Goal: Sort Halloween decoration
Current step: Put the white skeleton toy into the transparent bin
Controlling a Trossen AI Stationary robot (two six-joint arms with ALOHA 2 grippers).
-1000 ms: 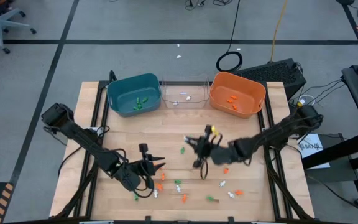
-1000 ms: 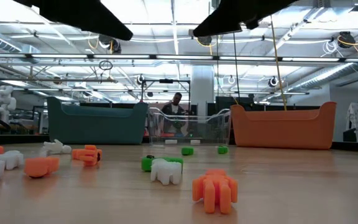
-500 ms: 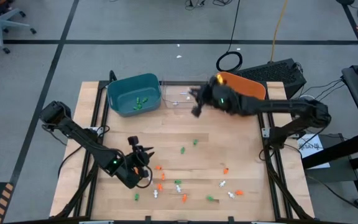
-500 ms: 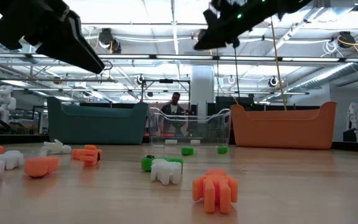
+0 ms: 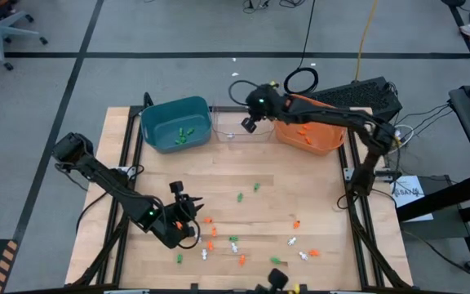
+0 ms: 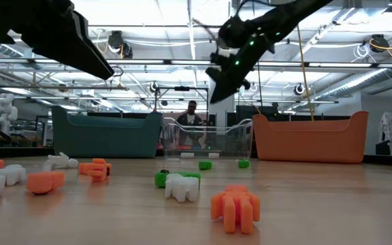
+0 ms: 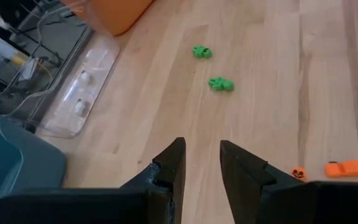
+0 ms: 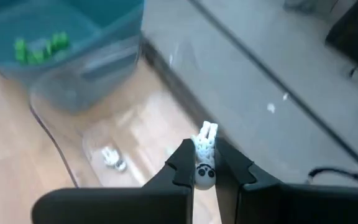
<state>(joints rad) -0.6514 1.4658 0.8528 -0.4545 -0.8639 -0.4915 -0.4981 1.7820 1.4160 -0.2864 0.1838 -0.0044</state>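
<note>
The Halloween decoration is a scatter of tiny orange, green and white trinkets lying on the wooden table near its front edge. My right gripper hangs over the clear bin at the far edge, shut on a white skeleton trinket. Other white trinkets lie in that bin. My left gripper hovers open above the table's near left part, with nothing between its fingers. Two green trinkets lie on the wood ahead of it. My right gripper pinches the white skeleton trinket between its two fingers. The skull end sits back between them, and the other end sticks out past the tips. The fingers slant downward. The trinket is lifted clear, above the clear bin.
A teal bin with green trinkets stands left of the clear bin, and an orange bin with orange trinkets stands right of it. The right arm reaches across the orange bin. Bare wood lies between the bins and the scatter.
My right gripper has swung fast from the middle of the table toward the far edge and now hangs over the clear bin, staying shut on the white trinket. My left gripper has drawn back a little toward the left and turned.
</note>
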